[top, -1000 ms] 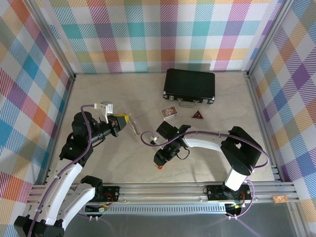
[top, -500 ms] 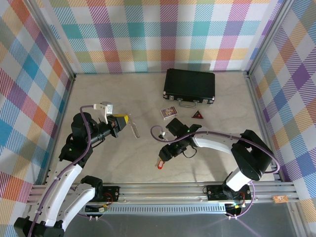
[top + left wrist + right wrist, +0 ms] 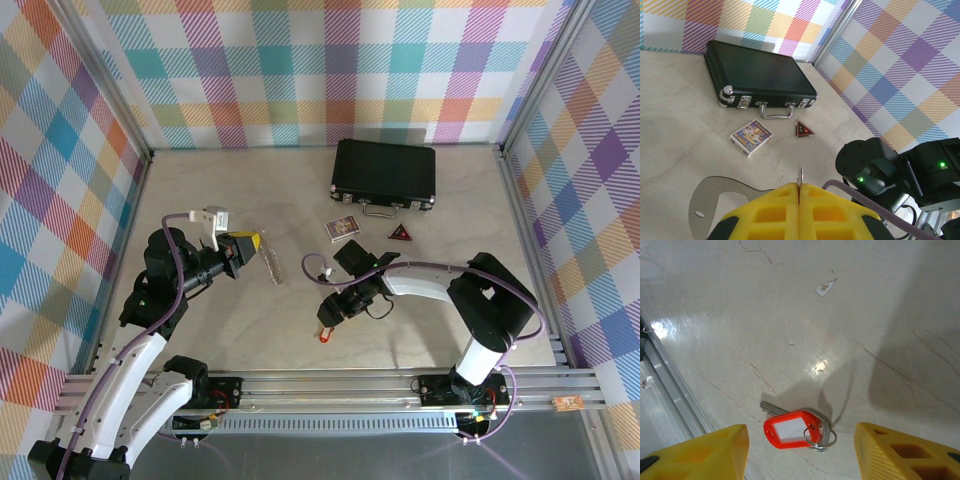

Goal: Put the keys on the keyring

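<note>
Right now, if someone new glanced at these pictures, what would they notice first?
Probably the key with its bright red tag, lying on the pale table below the spread yellow fingers of the right tool. Next come the black case near the back wall, and the left tool shut on the thin keyring.

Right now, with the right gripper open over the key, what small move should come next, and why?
Probably lower the right gripper straight down and close it on the key. Its fingers stand open on either side of the key, which lies flat on the table, ungripped. The left gripper holds the keyring pinched and raised, so the key is the missing piece.
</note>
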Robot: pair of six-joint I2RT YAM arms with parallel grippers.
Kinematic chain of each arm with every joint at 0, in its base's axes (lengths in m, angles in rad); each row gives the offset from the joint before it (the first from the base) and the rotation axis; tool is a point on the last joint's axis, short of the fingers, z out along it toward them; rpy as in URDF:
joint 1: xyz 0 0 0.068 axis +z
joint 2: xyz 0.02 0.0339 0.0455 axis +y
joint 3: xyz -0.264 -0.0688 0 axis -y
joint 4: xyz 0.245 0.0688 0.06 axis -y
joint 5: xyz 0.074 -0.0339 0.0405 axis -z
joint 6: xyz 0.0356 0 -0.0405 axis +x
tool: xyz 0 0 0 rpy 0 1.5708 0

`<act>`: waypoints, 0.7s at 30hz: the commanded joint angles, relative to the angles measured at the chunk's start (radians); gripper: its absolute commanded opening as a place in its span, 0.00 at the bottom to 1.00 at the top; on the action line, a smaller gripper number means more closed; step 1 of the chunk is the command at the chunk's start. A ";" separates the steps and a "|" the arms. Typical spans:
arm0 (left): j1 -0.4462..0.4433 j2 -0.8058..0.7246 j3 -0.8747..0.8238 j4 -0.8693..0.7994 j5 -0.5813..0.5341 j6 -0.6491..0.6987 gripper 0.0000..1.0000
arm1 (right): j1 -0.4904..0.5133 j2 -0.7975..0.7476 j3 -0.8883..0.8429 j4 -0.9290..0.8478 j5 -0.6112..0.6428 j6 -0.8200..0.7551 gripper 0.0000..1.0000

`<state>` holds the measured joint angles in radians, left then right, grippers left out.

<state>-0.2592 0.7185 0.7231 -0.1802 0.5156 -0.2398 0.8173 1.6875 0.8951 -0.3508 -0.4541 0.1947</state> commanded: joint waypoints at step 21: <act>0.014 -0.016 -0.006 0.066 0.018 -0.010 0.00 | 0.069 -0.031 -0.024 -0.003 -0.037 0.037 0.53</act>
<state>-0.2592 0.7185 0.7231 -0.1787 0.5156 -0.2398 0.8753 1.6875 0.8814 -0.3519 -0.4622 0.2100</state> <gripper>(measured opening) 0.059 0.532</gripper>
